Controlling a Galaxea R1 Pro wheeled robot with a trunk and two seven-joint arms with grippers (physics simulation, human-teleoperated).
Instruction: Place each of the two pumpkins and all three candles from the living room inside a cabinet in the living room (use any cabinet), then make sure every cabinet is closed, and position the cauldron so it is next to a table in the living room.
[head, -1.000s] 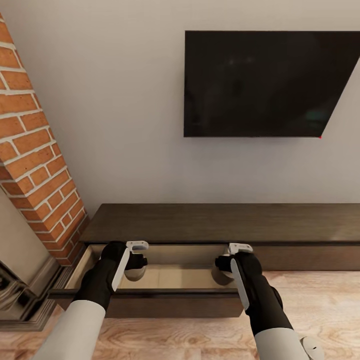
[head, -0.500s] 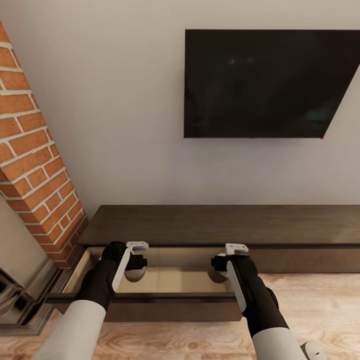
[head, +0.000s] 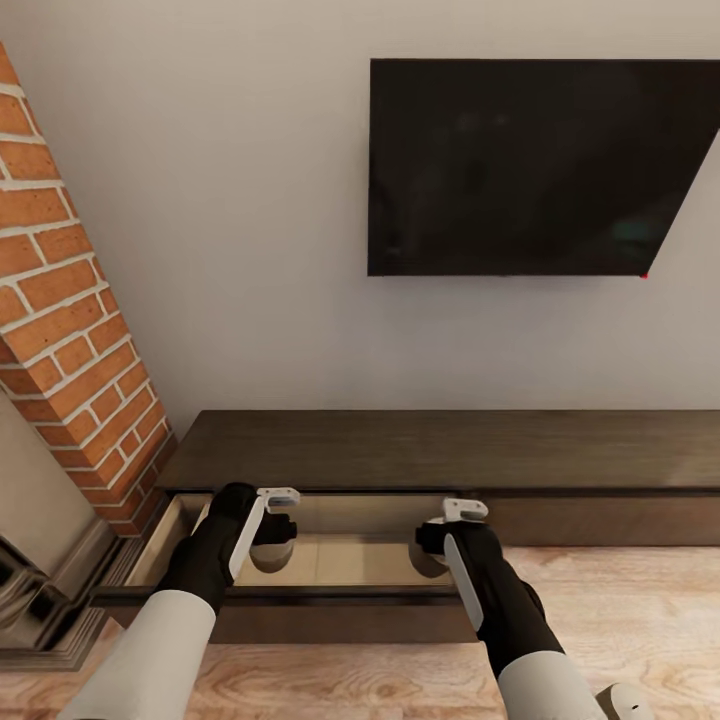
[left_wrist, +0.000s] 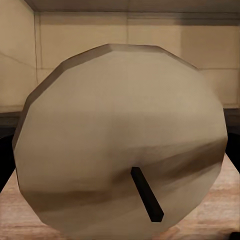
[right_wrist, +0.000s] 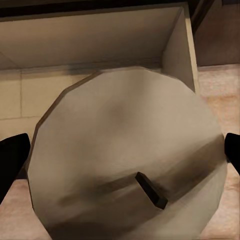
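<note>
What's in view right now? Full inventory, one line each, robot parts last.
Candles: 2, grey-beige with dark wicks; one in the left gripper, one in the right, both over the open drawer.
Cabinet: 1, dark brown, long and low against the wall.
Drawer: 1, pale wood inside, pulled open at the cabinet's left end.
TV: 1, black, on the wall.
Fireplace: 1, red brick, left of the cabinet.
Wall: pale grey.
Floor: light wood.
Left gripper: 1, jaws shut on a candle.
Right gripper: 1, jaws shut on a candle.
</note>
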